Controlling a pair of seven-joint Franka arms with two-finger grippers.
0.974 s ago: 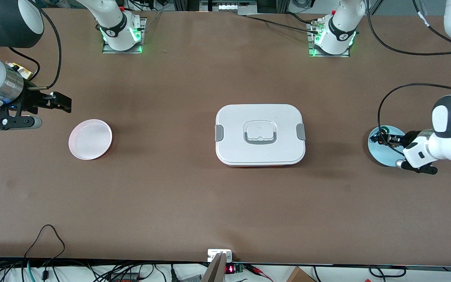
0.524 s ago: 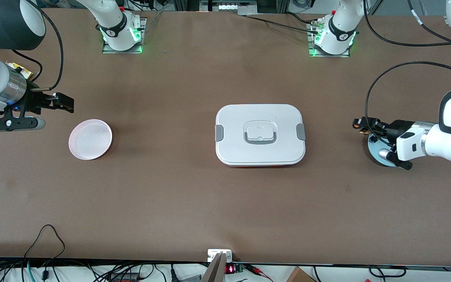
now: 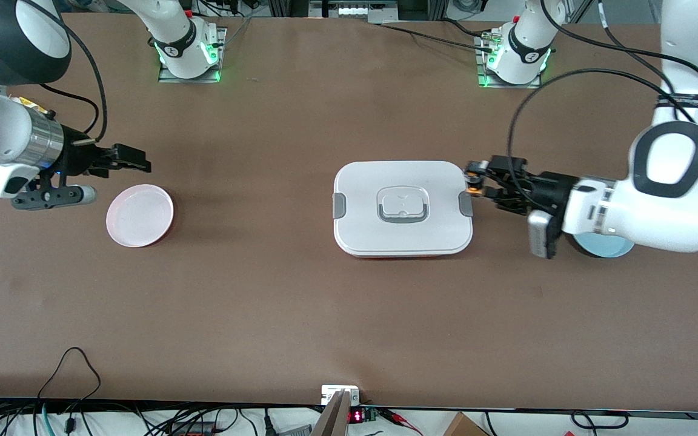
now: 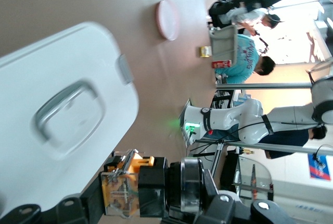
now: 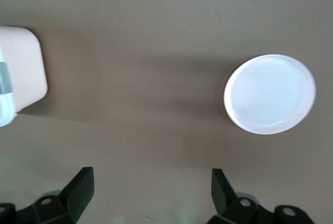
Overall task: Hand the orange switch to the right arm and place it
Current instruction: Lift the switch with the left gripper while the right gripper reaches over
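My left gripper [image 3: 478, 180] is shut on the orange switch [image 3: 474, 189] and holds it in the air over the edge of the white lidded box [image 3: 402, 208] at the left arm's end. In the left wrist view the switch's tan-orange block [image 4: 122, 190] and black body sit clamped in the gripper [image 4: 143, 193], over the box lid [image 4: 52, 104]. My right gripper [image 3: 137, 158] is open and empty, up over the table beside the pink plate [image 3: 140, 215]. The right wrist view shows its fingers spread wide [image 5: 151, 190] and the pink plate [image 5: 269, 94].
A light blue plate [image 3: 608, 247] lies mostly hidden under the left arm. The box's corner also shows in the right wrist view [image 5: 18, 73]. Arm bases and cables stand along the table edge farthest from the front camera.
My left gripper has lifted the switch off the blue plate and carried it to the edge of the white box. My right gripper has moved slightly toward the middle of the table.
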